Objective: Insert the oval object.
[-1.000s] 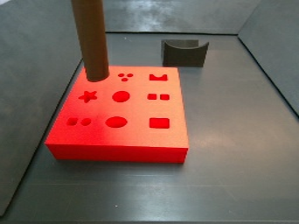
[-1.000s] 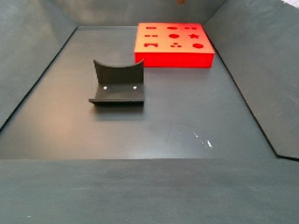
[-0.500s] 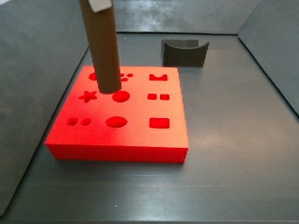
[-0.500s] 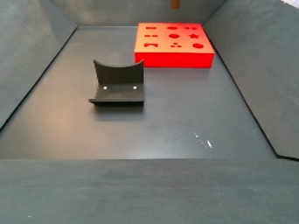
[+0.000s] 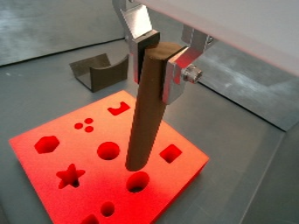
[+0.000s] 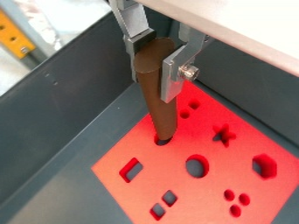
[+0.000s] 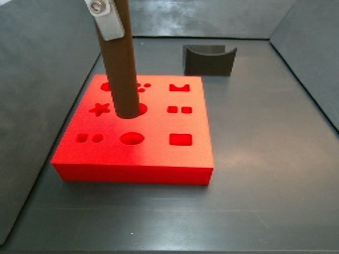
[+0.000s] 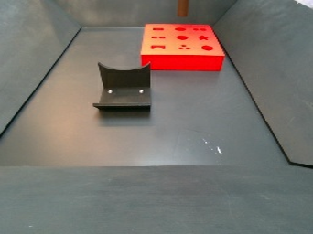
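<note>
Oval object (image 7: 122, 69) — clamped upright in gripper (image 5: 160, 54); shifted and lowered since a second ago, tip now still above red block (image 7: 185, 159). Insertion not yet begun — seating unfinished. Fixture (image 8: 123, 88) stands well apart

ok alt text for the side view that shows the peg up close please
A brown peg stands upright with its lower end above a red block, held at its top by the pincer at the frame's upper edge. A dark fixture sits behind on the grey floor.
</note>
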Controlling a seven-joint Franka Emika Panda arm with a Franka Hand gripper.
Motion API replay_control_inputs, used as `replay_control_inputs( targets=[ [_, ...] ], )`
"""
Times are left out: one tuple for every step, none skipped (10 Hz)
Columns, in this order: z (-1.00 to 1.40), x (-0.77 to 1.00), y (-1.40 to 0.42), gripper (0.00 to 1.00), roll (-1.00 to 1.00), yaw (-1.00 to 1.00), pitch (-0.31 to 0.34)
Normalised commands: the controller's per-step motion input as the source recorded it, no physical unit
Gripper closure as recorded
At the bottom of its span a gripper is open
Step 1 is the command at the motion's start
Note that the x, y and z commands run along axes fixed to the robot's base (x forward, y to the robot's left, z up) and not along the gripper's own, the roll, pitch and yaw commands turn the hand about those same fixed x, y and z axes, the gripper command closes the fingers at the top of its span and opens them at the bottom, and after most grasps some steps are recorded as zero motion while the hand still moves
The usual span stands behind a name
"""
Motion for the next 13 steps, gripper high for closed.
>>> replay_control_inputs(
  targets=[
    [0.00,0.00,-0.01,1.00,0.01,0.00,0.000],
    [-0.09,0.39,-0.07,1.00,0.00,-0.09,0.033],
    [-0.15,0.39,-0.04,1.00,0.00,-0.19,0.000],
    [-0.24,0.27,0.00,1.00,-0.02,-0.12,-0.057],
    [-0.34,0.15,0.00,1.00,-0.02,-0.20,-0.090],
    [-0.35,0.00,-0.02,1.00,0.00,-0.31,-0.093],
    [-0.33,0.00,-0.02,1.00,-0.02,-0.67,-0.063],
    [-0.21,0.00,0.00,1.00,0.00,-0.71,-0.030],
    [-0.12,0.06,0.05,1.00,-0.01,-0.34,-0.027],
    [-0.06,0.00,0.00,1.00,0.00,-0.10,0.000],
    [-0.04,0.00,0.00,1.00,0.00,-0.31,0.000],
    [-0.10,-0.03,-0.10,1.00,-0.02,-0.24,-0.030],
    [-0.11,0.00,-0.17,1.00,0.00,-0.14,-0.020]
  ],
)
